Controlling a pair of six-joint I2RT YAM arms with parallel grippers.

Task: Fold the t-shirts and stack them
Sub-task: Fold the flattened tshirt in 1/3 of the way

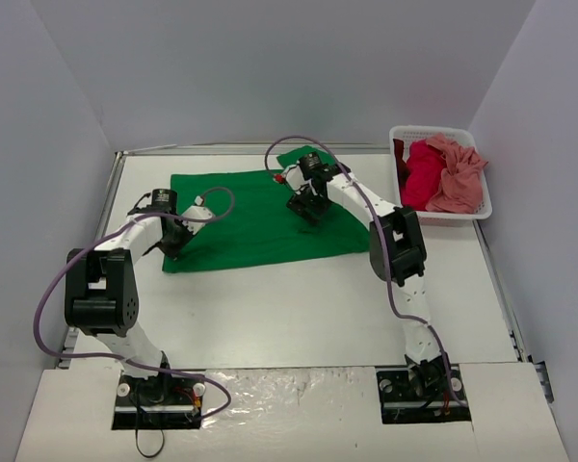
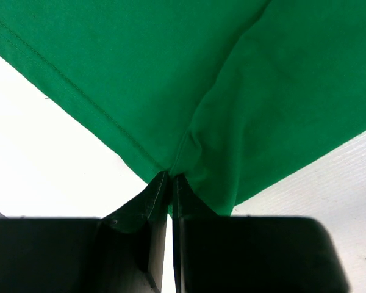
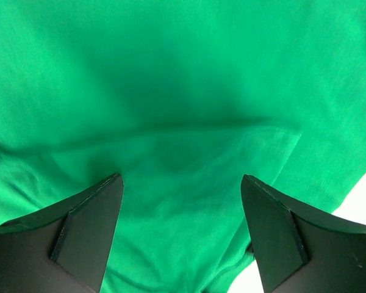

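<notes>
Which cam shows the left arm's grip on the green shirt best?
Left wrist: the left gripper is shut on the green t-shirt at its hem corner, close up. Top external shows it only small, at the shirt's near-left corner. Right wrist shows just cloth between the open fingers of the right gripper.

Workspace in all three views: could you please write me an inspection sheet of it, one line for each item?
Surface: white table, bare around the cloth.
Job's things: green t-shirt spread out on the table; red t-shirt and pink t-shirt crumpled in the white basket at the far right.
Clutter: nothing seen.
Grippers: left gripper shut on the green t-shirt's near left corner; right gripper open over its far right part, holding nothing.
Cables: purple cables loop along both arms, partly above the green t-shirt.
Surroundings: plain pale walls on three sides.
</notes>
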